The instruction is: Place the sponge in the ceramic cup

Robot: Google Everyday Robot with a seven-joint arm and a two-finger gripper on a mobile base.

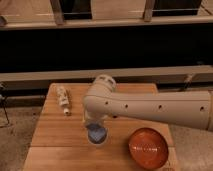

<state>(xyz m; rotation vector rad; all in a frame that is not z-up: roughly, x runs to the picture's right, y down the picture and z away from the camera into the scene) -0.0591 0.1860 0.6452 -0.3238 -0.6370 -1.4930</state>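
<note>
We log a small soft blue sponge (96,132) at the mouth of a round pale ceramic cup (98,142), near centre, with the gripper (94,124) directly above, presumably to seat it; whether it grips, we cannot tell.

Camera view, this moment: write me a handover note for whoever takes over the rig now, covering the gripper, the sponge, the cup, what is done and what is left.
Gripper: low over the front middle of the wooden table, mostly hidden under the arm's wrist, directly above the ceramic cup.
Sponge: its blue shows at the cup's mouth, right below the gripper.
Cup: upright, left of the orange-red bowl; the beige bottle-like thing lies apart at the back left.
Done: sponge brought to the cup.
Left: confirm that it is released and seated inside, then lift the arm away.
</note>
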